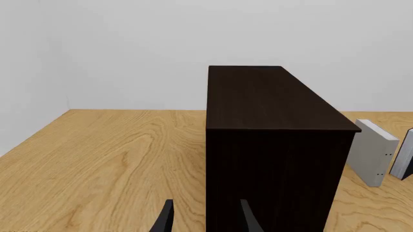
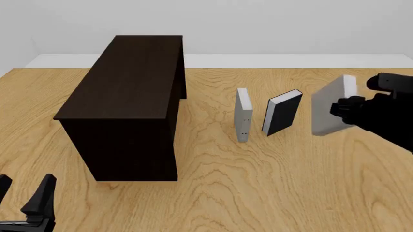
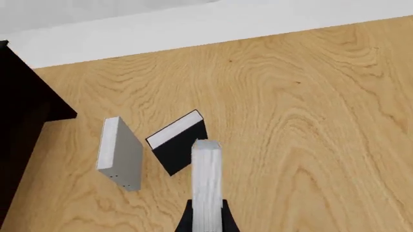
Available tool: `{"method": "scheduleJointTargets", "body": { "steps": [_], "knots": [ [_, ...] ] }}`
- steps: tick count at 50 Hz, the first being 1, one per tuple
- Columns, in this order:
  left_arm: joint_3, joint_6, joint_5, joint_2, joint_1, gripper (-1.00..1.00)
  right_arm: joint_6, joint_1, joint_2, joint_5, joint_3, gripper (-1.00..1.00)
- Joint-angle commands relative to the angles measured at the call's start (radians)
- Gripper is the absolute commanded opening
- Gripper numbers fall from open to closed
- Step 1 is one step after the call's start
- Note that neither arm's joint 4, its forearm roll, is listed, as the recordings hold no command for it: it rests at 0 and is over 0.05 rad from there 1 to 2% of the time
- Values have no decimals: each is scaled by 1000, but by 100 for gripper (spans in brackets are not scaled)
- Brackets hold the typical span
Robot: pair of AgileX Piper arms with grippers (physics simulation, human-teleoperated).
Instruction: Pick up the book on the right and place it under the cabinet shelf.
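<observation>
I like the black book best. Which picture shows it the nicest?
The front view: the black book stands whole on the table, tilted, between two grey books. The right wrist view shows it too, partly hidden behind the held grey book. The left wrist view does not clearly show it.

Dark cabinet point(image 1: 274, 150) ahead; grey book point(image 1: 374, 152) beside it.

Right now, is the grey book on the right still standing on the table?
No: in the front view the right gripper holds the grey book in the air, above the table.
</observation>
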State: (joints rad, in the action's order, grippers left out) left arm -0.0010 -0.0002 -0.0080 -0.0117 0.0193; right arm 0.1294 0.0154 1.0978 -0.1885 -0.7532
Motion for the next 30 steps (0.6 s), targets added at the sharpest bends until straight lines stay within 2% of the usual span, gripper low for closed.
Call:
{"method": "scheduleJointTargets", "body": {
  "steps": [1,30],
  "knots": [
    [0,0,5,6,0,100,88,-36,-9,26,-7,-100],
    [0,0,5,6,0,100,88,-36,-9,26,-7,-100]
  ]
}}
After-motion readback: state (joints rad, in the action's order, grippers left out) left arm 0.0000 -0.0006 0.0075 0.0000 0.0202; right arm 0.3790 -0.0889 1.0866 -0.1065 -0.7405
